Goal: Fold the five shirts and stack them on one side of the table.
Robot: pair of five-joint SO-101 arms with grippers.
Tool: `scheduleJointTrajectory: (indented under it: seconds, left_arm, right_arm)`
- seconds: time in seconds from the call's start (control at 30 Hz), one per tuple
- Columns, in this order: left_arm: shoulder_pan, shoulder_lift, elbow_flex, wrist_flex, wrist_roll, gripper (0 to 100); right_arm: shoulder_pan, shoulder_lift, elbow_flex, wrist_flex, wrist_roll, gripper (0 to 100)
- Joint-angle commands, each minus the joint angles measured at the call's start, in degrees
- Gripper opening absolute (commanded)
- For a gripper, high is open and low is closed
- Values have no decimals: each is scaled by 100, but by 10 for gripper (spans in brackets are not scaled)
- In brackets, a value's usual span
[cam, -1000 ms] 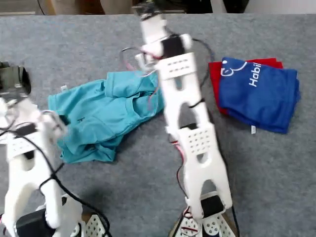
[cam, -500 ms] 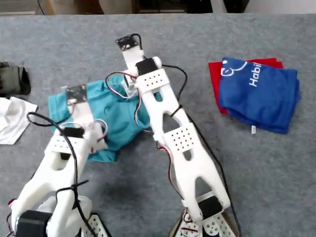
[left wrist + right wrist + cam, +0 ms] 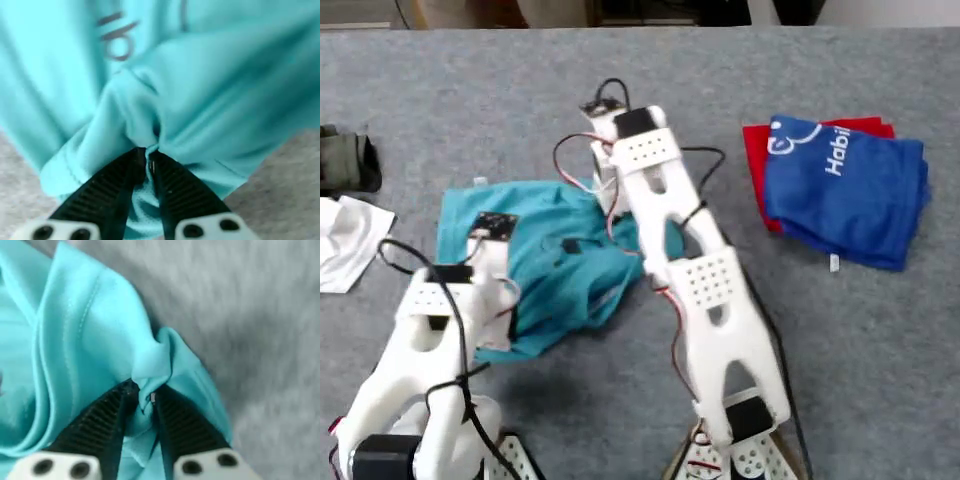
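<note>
teal shirt, long axis left-right

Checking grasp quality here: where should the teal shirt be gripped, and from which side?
Likely a bunched ridge near its edge, from above. The teal shirt lies crumpled on the table; the left gripper and right gripper each pinch such a ridge.

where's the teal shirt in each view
high view: teal shirt left of centre.
left wrist view: its fold pinched in the left gripper.
right wrist view: its edge pinched in the right gripper.
shared landmark: grey table beside the cloth.
</note>
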State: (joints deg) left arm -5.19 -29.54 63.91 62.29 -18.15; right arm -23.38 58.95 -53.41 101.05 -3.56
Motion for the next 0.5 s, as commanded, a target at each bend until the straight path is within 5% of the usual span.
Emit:
scheduleJointTrajectory:
  seconds: [0.0,0.13,0.33,0.47]
  left_arm:
    - [-413,-40,9,132,-695,18]
    - [-62,-84,-220,844,-1407,18]
    - [-18,-919,-870,1582,-1530,21]
    - [-18,-1763,-1380,2110,-1547,22]
  right_arm:
    - [171,-1297,1604,18,378,6]
    - [154,-2246,2369,-308,448,55]
    - [136,-3108,2387,-325,686,363]
    - [154,-3503,2378,-369,738,318]
